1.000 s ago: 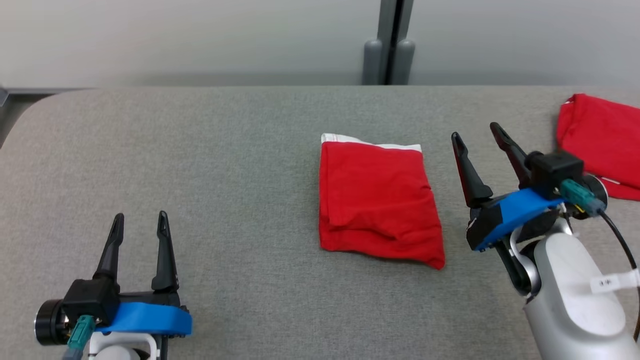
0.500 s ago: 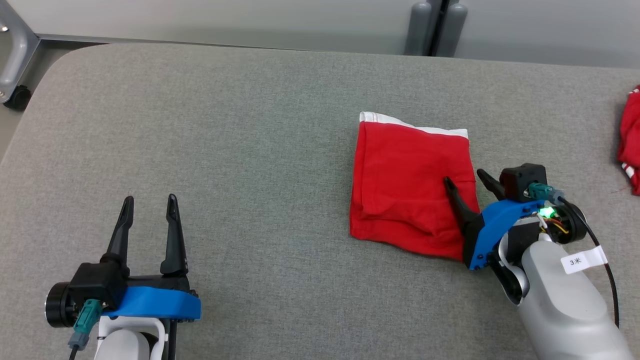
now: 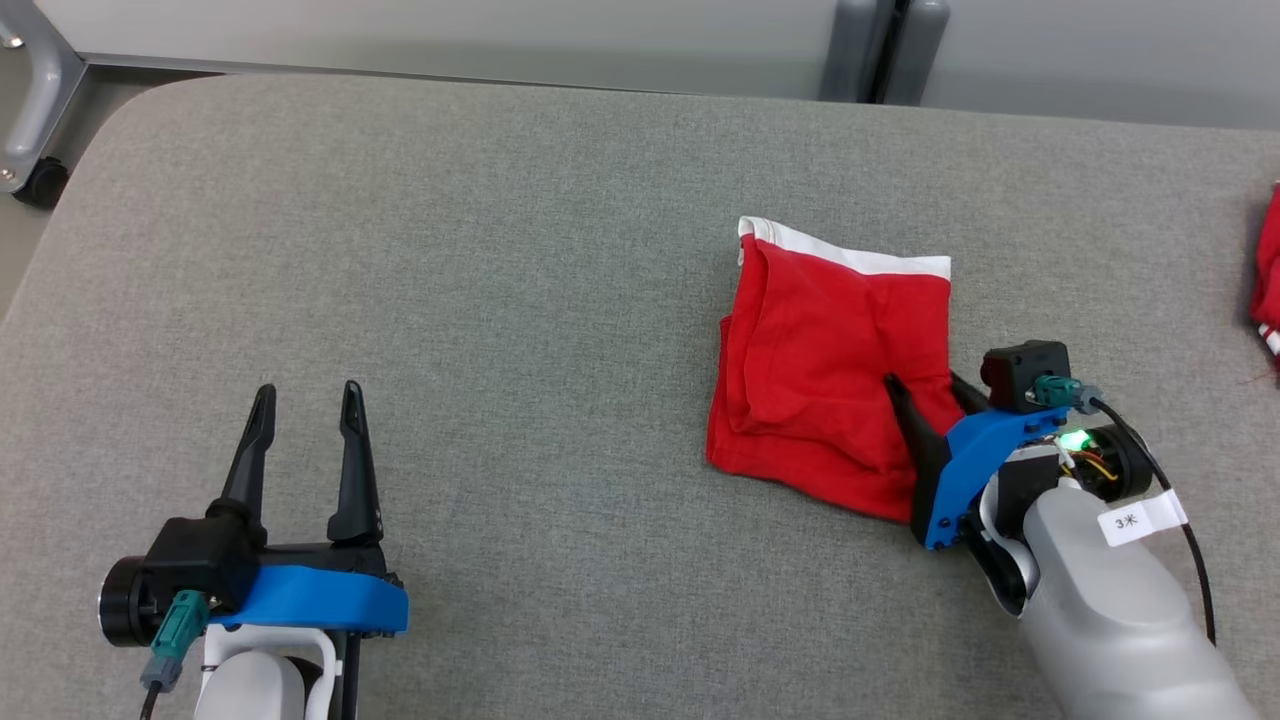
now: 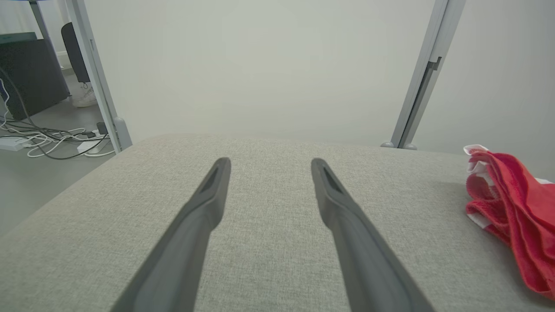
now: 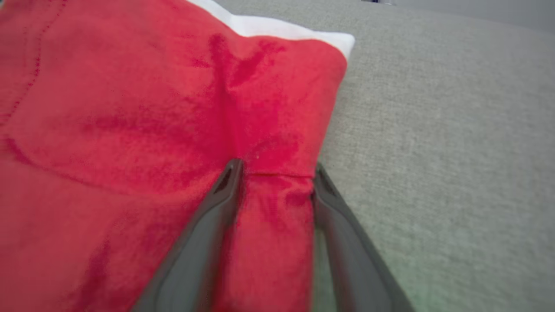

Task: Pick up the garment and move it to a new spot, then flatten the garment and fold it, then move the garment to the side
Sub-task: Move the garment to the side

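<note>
— Pale wall (image 3: 400, 30) at the back, a grey post (image 3: 880, 50) against it, and in front a broad table (image 3: 560, 250) covered in grey fabric with rounded corners. What lies on it?

— One folded red garment (image 3: 820, 370), right of the table's middle, with a white band (image 3: 850, 255) along its far edge. It lies rumpled, with creases running toward its right side.

— And the arms?

— The right claw (image 3: 922, 380) is down at the garment's right edge. From the right wrist, the right claw (image 5: 275, 167) has one finger on top of the red cloth and the other at the cloth's edge beside the table. A ridge of fabric fills the gap between them, but it is still closing and not yet clamped on the garment.

— The left?

— The left claw (image 3: 307, 388) hovers low over bare table at the near left, well apart from the garment. Its fingers stand apart with nothing between them, which the left wrist view of the left claw (image 4: 269, 160) confirms.

— Anything smaller?

— A second red cloth (image 3: 1268, 270) at the table's right edge, cut off by the frame, and a black caster (image 3: 42, 180) on the floor at far left.
</note>
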